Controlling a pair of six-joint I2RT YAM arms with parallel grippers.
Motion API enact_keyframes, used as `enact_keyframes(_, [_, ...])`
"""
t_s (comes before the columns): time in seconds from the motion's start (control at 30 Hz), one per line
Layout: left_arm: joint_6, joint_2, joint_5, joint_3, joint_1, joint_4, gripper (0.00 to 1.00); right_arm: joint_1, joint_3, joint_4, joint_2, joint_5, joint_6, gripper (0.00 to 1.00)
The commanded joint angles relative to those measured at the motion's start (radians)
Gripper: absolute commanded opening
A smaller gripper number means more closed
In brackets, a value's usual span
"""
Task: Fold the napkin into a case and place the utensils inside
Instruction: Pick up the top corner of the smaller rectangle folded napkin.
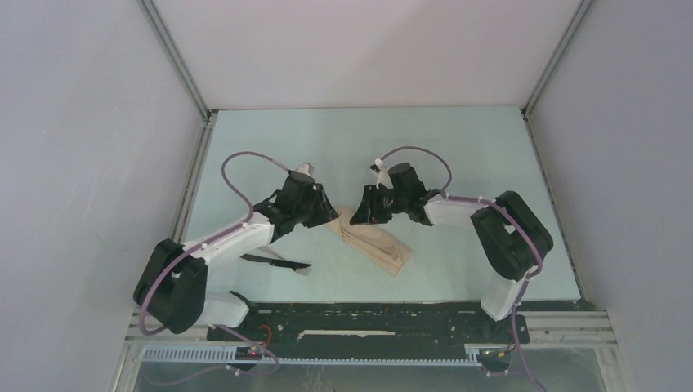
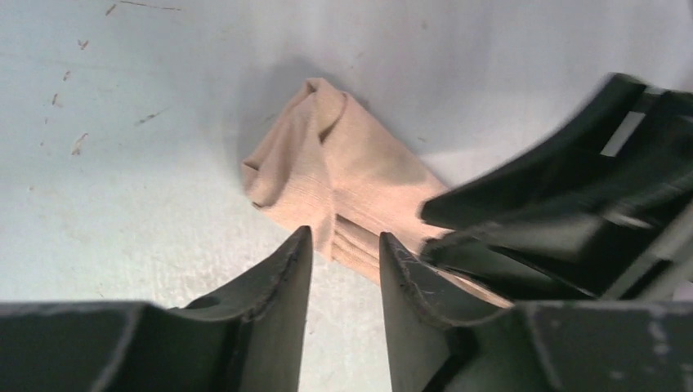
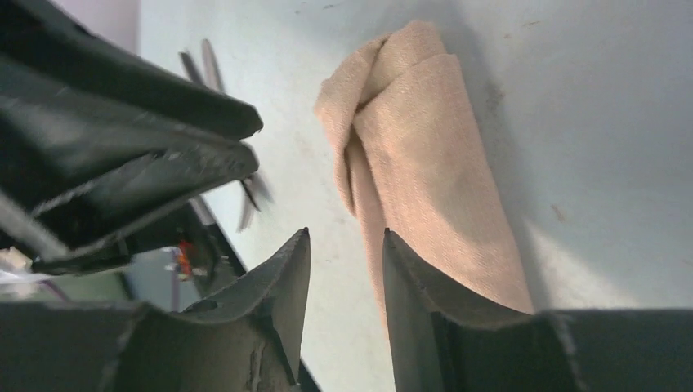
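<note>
Now the left hand [image 2: 345, 237] and the right hand [image 3: 346, 235] are unclenched and hold nothing, just by the folded napkin [image 1: 377, 242] on the tabletop [image 1: 458, 163]. With nothing pinning it, the fold may flop open, leaving no pocket for the utensils [image 1: 278, 262].

Tan-beige napkin [image 1: 377, 242] (plain, ribbed weave), black utensils [image 1: 282, 261], pale mint-green table [image 1: 368, 139]

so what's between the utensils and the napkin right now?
Nothing, just bare table between the utensils and the napkin; the top view shows it best.
</note>
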Motion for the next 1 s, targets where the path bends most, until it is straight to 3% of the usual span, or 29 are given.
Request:
enact_keyframes(0.0, [0.007, 0.083, 0.095, 0.012, 0.024, 0.037, 0.37, 0.009, 0.040, -0.244, -0.103, 0.132, -0.264, 0.46])
enact_keyframes(0.2, [0.004, 0.137, 0.120, 0.038, 0.025, 0.086, 0.27, -0.016, -0.024, -0.260, -0.112, 0.127, -0.226, 0.25])
enact_keyframes(0.5, [-0.010, 0.292, 0.146, 0.100, 0.024, 0.115, 0.21, 0.052, -0.123, -0.074, -0.060, 0.130, -0.122, 0.21])
enact_keyframes(0.67, [-0.026, 0.363, 0.127, 0.101, 0.038, 0.131, 0.18, 0.106, -0.124, -0.092, -0.064, 0.174, -0.127, 0.20])
enact_keyframes(0.8, [-0.054, 0.394, 0.145, 0.100, 0.060, 0.126, 0.09, 0.119, -0.123, -0.178, -0.146, 0.216, -0.173, 0.27])
enact_keyframes(0.97, [-0.066, 0.389, 0.129, 0.077, 0.070, 0.117, 0.05, 0.140, -0.077, -0.400, -0.305, 0.319, -0.305, 0.50])
